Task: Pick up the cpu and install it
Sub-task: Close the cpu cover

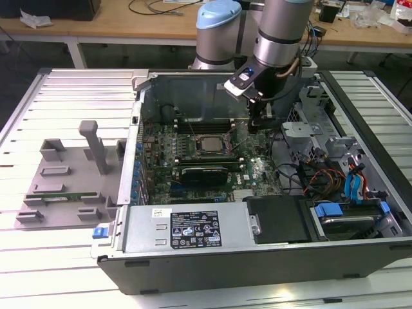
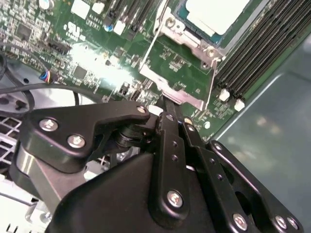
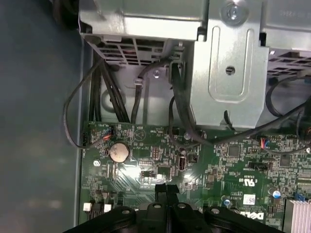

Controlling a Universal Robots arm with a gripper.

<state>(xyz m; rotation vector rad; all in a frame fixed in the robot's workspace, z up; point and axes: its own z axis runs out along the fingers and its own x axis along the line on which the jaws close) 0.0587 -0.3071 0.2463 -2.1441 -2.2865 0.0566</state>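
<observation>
Cpu (image 1: 207, 143), one only, lies in the socket (image 2: 189, 43); the one end effector (image 1: 256, 126) hangs nearby, pinched together, empty.

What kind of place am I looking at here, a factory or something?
Probably a robotics lab or workshop: a robot arm reaches into an open computer case on a slatted metal table, with cluttered wooden benches behind.

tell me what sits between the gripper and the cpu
In the second wrist view, the socket's silver metal frame and green motherboard lie between the gripper and the cpu.
</observation>
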